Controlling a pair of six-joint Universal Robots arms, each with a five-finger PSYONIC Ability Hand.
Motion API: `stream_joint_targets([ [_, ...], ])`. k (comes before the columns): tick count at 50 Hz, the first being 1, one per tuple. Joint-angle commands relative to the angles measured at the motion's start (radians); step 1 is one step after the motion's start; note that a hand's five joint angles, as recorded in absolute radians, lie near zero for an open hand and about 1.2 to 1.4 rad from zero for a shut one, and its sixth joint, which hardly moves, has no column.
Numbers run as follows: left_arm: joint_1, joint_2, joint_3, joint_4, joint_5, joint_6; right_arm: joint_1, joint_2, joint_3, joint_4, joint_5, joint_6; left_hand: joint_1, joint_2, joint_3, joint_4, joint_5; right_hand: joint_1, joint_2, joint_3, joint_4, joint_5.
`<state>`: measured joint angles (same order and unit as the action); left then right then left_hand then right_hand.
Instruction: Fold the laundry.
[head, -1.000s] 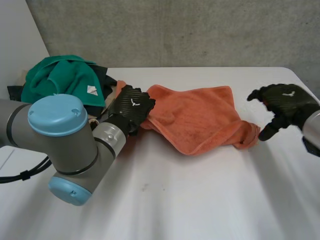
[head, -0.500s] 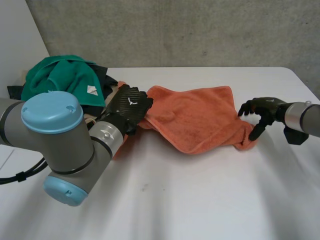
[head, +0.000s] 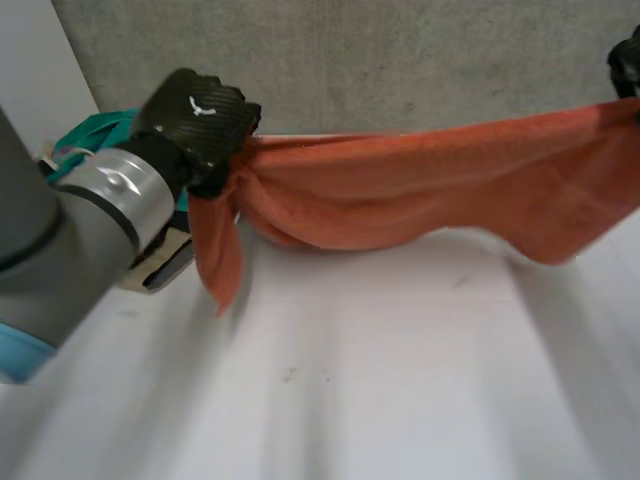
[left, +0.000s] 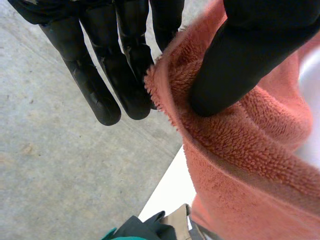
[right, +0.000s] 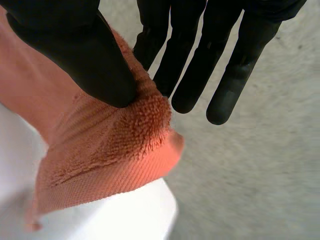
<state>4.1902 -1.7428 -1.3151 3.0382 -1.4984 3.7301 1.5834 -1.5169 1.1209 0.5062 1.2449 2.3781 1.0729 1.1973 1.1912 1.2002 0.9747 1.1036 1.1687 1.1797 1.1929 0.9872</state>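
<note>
Head view shows you the orange towel stretched between both hands above the white tabletop. Your left hand pinches one end, thumb clamping it against the fingers. Your right hand clamps the other end between thumb and fingers.
</note>
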Motion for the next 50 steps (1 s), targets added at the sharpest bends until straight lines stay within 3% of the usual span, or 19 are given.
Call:
stream_joint_targets([
  [1,0.017,-0.044,0.059,-0.151,0.003,0.004,0.072,-0.048,0.102,0.0,0.1,-0.14,0.323,0.199,0.205,0.196,0.247,0.293,0.228,0.217,0.203,0.235],
  [10,0.024,-0.366,0.158,-0.142,0.0,0.013,0.179,0.286,0.083,-0.04,0.225,-0.152,0.323,0.199,0.205,0.196,0.247,0.293,0.228,0.217,0.203,0.235],
  [17,0.053,-0.586,0.486,-0.052,0.001,0.095,0.216,0.457,-0.096,-0.302,0.326,-0.134,0.323,0.199,0.205,0.196,0.247,0.293,0.228,0.217,0.203,0.235],
  [21,0.045,-0.606,0.677,0.146,0.007,0.152,0.256,0.457,-0.216,-0.553,0.372,-0.068,0.323,0.199,0.205,0.196,0.247,0.293,0.228,0.217,0.203,0.235],
  [22,0.048,-0.603,0.716,0.251,0.009,0.157,0.263,0.445,-0.228,-0.68,0.39,-0.033,0.323,0.199,0.205,0.196,0.247,0.293,0.228,0.217,0.203,0.235],
  [26,0.051,-0.563,0.728,0.494,0.01,0.148,0.262,0.359,-0.196,-0.932,0.413,0.007,0.323,0.199,0.205,0.196,0.247,0.293,0.228,0.217,0.203,0.235],
  [33,0.056,-0.432,0.588,0.518,0.029,0.148,0.262,0.308,-0.098,-0.927,0.401,0.006,0.323,0.199,0.205,0.196,0.247,0.293,0.228,0.217,0.203,0.235],
  [42,0.053,-0.342,0.161,0.49,0.084,0.16,0.254,0.304,0.198,-0.847,0.349,0.013,0.323,0.199,0.205,0.196,0.247,0.293,0.228,0.217,0.203,0.235],
  [50,0.05,-0.381,-0.119,0.449,0.084,0.165,0.247,0.323,0.421,-0.807,0.311,0.013,0.323,0.199,0.205,0.196,0.247,0.293,0.228,0.217,0.203,0.235],
])
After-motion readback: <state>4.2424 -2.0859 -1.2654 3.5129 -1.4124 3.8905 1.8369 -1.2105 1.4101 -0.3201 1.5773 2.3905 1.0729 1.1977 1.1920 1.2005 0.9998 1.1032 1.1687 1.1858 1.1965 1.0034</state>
